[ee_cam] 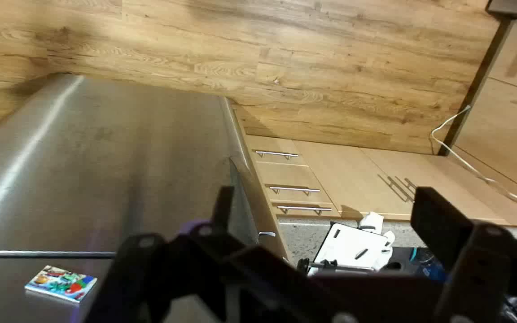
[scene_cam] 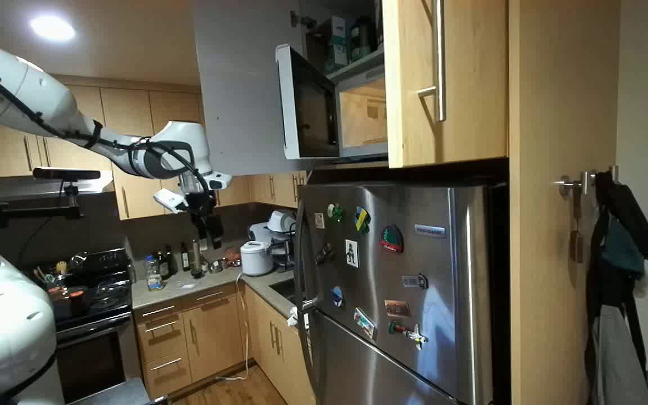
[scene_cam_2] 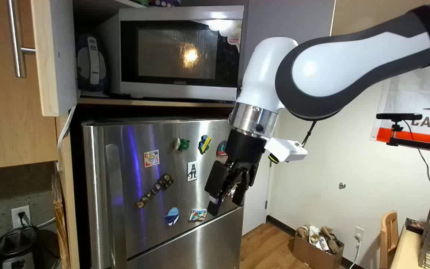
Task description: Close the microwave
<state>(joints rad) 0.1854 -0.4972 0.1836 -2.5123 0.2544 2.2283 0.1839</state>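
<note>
Though jaws apart, tool in frt of fridge, open cabinet drs either side of microwave.

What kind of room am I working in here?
A kitchen, probably in someone's home: the stainless-steel refrigerator is dotted with magnets, a microwave sits above it, and an exterior view also shows a black cooking range.

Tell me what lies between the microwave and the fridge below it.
A thin wooden shelf lies between the microwave and the fridge, with a gap under it too dark to see into. This shows in an exterior view.
</note>
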